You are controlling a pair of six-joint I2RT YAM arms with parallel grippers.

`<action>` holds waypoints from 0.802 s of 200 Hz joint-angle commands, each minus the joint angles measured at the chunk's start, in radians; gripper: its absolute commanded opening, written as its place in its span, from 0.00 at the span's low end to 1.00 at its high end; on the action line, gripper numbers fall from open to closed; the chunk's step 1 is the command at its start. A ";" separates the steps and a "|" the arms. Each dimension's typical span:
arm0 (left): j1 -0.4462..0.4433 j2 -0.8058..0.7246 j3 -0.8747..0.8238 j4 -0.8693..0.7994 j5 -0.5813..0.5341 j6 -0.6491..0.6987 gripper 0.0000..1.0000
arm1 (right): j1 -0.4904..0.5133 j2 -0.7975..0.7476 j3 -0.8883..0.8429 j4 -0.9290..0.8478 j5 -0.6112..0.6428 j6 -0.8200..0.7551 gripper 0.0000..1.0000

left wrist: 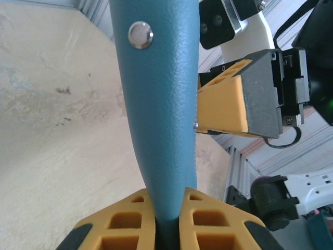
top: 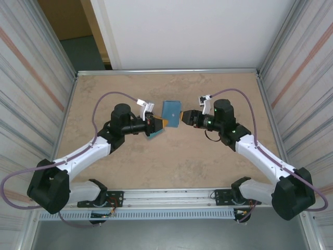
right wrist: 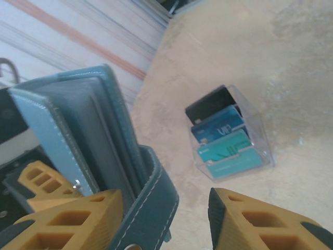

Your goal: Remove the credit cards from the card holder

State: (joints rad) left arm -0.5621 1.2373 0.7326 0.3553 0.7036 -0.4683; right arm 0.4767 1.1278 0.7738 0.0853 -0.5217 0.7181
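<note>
The teal-blue card holder [top: 170, 110] hangs in the air over the middle of the table, with my left gripper [top: 155, 125] shut on its left edge. In the left wrist view the card holder [left wrist: 161, 104] rises from between the yellow pads of that gripper [left wrist: 166, 195]. My right gripper [top: 183, 119] is at the holder's right edge and stands open [right wrist: 165, 198]. The holder's snap strap [right wrist: 153, 203] lies against its left finger [right wrist: 67, 219]. The card holder [right wrist: 78, 125] gapes slightly, showing grey-blue pockets. The credit cards [right wrist: 221, 133], black, blue and teal, stand in a row on the table below.
The cards sit in a clear plastic case [right wrist: 260, 140] on the beige table [top: 114, 88]. Striped white curtains [top: 31, 78] close in both sides, and a rail [top: 166, 195] runs along the near edge.
</note>
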 commanded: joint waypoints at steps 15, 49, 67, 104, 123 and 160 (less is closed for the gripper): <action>0.002 -0.035 -0.002 0.097 0.095 -0.036 0.00 | -0.001 -0.036 -0.018 0.051 -0.078 -0.042 0.47; 0.001 -0.037 -0.005 0.125 0.120 -0.053 0.00 | -0.002 -0.030 -0.025 0.082 -0.117 -0.042 0.46; 0.001 -0.038 -0.007 0.143 0.119 -0.063 0.00 | -0.001 -0.027 -0.031 0.102 -0.139 -0.042 0.44; 0.002 -0.038 -0.013 0.185 0.119 -0.086 0.00 | -0.001 -0.023 -0.047 0.158 -0.208 -0.037 0.42; 0.002 -0.036 -0.015 0.215 0.136 -0.100 0.00 | -0.002 -0.023 -0.057 0.185 -0.230 -0.034 0.38; 0.002 -0.036 -0.012 0.243 0.167 -0.112 0.00 | 0.001 -0.007 -0.076 0.294 -0.315 -0.001 0.35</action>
State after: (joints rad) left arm -0.5488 1.2308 0.7090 0.4744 0.8150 -0.5640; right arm 0.4507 1.1118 0.7174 0.2768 -0.6765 0.7002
